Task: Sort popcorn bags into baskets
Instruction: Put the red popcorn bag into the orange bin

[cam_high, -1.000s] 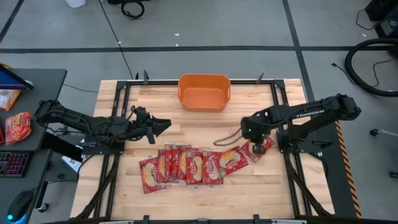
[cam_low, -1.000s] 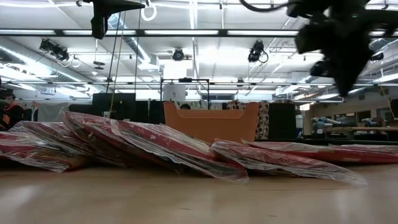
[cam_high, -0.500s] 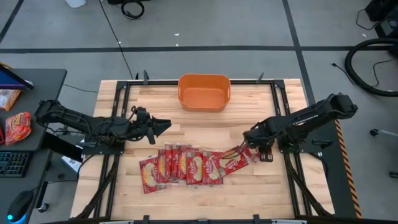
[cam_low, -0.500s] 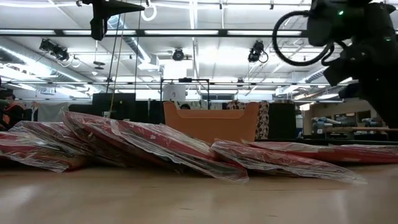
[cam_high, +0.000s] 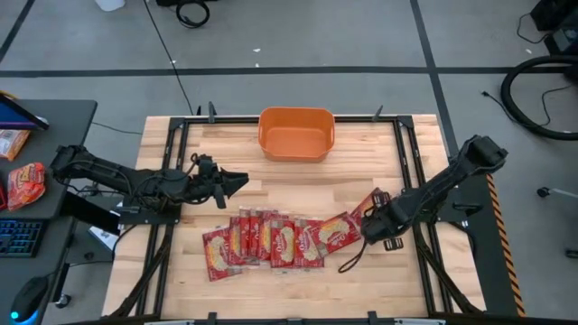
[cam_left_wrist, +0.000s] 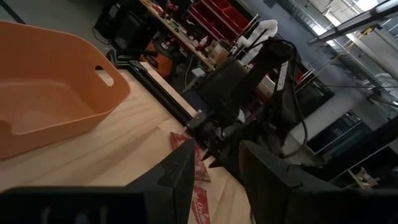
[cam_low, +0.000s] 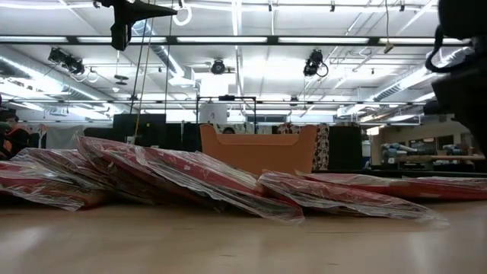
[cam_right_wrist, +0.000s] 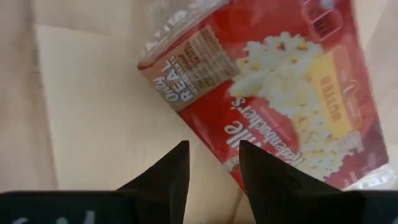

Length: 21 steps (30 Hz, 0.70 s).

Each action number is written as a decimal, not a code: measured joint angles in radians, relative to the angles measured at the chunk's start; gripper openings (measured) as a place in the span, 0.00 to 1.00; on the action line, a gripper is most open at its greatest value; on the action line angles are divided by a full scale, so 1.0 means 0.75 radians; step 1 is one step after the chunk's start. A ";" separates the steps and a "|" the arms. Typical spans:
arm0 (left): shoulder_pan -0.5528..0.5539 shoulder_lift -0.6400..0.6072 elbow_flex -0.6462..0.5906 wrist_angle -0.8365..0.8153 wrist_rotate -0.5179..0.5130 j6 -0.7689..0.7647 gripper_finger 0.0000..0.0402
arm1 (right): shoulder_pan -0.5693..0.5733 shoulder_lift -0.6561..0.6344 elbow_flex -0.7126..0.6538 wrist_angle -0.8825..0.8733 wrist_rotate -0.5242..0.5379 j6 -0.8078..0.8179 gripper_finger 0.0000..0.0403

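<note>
**Right claw low over the end packet, nothing gripped**

I see my right gripper (cam_high: pixel 372 231) down near the table at the right end of the row of popcorn bags (cam_high: pixel 271 242). In its wrist view the two fingers (cam_right_wrist: pixel 163 175) stand a little apart, open, with bare wood between them. They hold nothing. The nearest bag (cam_right_wrist: pixel 273 93) lies flat just beyond the fingertips, its popcorn picture facing up.

The bags lie overlapped in a line across the middle of the table (cam_high: pixel 298 176). In the low view they lean on one another like shingles (cam_low: pixel 190 179). The end bag (cam_high: pixel 373 204) of the row lies just beside the right arm.

The orange tub (cam_high: pixel 296 134) sits at the far edge of the table, well apart from the bags, and I see nothing in it.

My left gripper (cam_high: pixel 237 182) hangs over the left half of the table, fingers (cam_left_wrist: pixel 177 177) parted and holding nothing.
</note>
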 joint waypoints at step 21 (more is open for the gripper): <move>-0.001 0.000 0.000 0.000 0.001 0.002 0.33 | 0.093 0.214 0.010 0.142 0.280 0.072 0.14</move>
